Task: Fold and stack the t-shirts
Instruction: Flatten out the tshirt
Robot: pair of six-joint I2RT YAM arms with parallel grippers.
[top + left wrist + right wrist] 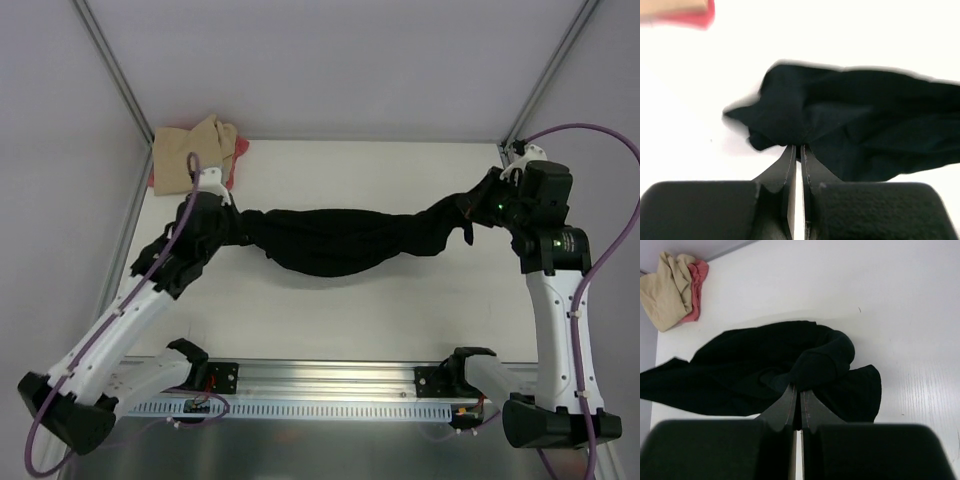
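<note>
My left tool [232,220] is pressed together on one end of the black shirt [335,245], with a bunched fold of cloth pinched right at its tips. My right tool [487,205] is closed the same way on the other end, where the cloth rolls into a thick lump just ahead of the tips. The shirt runs between my two tools as a crumpled rope and sags in the middle over the tabletop [380,330]. From above, its lowest part seems to rest on the surface, though I cannot be sure. Beyond my left tool, in the far corner on that side, the tan shirt [195,150] and the pink shirt [238,160] lie folded in a stack. The tan one is mostly on top, with pink showing along its edge. Both lie near my left tool but apart from the black shirt. My left wrist view is blurred, so I cannot tell which part of the shirt that tool is holding.
</note>
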